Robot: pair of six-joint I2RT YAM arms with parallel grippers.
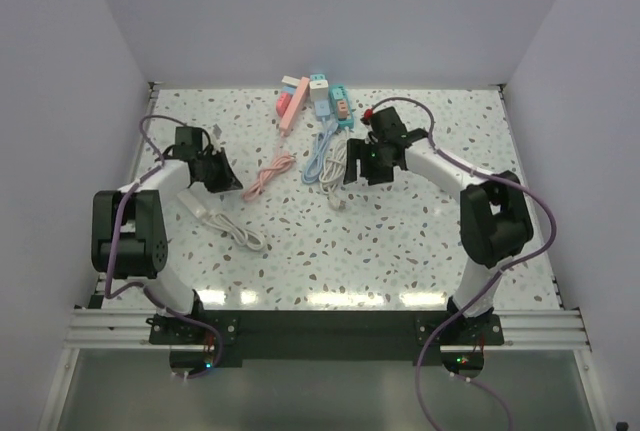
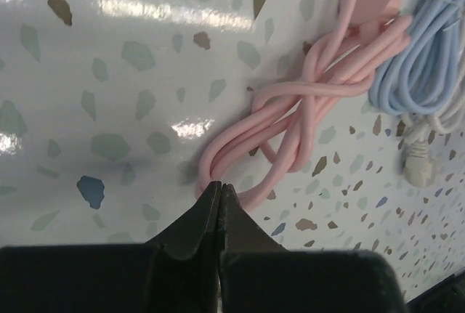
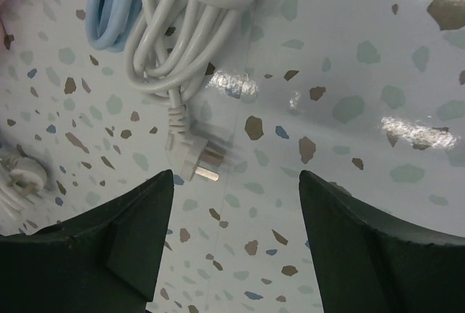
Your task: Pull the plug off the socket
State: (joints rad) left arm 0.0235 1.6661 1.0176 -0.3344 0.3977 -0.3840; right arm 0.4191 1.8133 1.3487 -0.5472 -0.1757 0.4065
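Approach step: the left claw (image 2: pixel 218 187) was closed empty and the right claw (image 3: pixel 236 182) stood apart, so the next move likely called for reaching the power strips (image 1: pixel 338 104).

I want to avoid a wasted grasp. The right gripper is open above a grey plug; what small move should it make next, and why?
Probably carry the right gripper forward toward the teal power strip rather than close. The grey plug below it lies loose on the table with bare pins, already out of any socket.
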